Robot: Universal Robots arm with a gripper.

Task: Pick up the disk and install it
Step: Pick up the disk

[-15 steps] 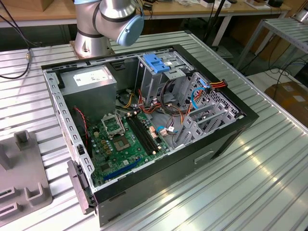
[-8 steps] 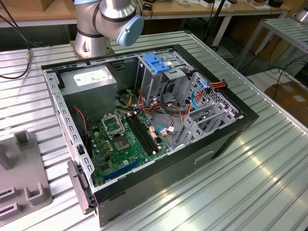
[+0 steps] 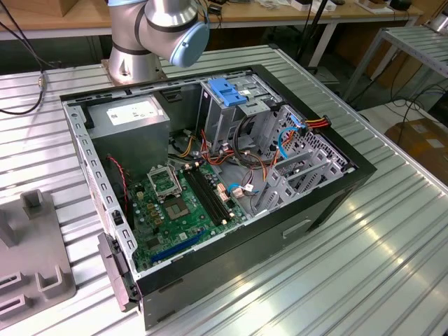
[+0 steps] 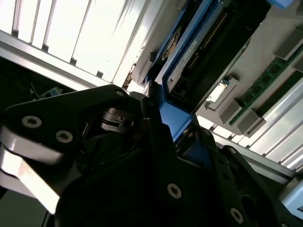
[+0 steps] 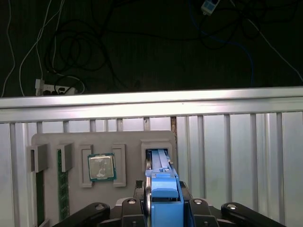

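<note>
One disk (image 5: 164, 187), silver-grey with blue side rails, is held on edge between the fingers of the claw (image 5: 162, 204). In both wrist views the claw appears closed onto the blue rails. The grip is judged to be on the plastic edges so that the label face and connector end are left untouched.

One grey holder tray (image 5: 132, 142) lies directly beneath the claw. It has a narrow upright slot in which the disk is stood on edge, leaving its rails open to the fingers. The disk has not yet been raised clear of that slot.

One processor chip (image 5: 101, 167) is seated in a square recess of the tray, just beside the claw.

Two memory sticks (image 5: 60, 184) are stood in grooves of the tray, further out from the claw on the same side as the chip.

One open computer case (image 3: 280, 231) is laid on its side on the ribbed bench (image 3: 350, 280), well apart from the claw. Its drive cage (image 3: 227, 91), with a blue plastic top, is exposed, which is judged to leave it open for the installation.
</note>
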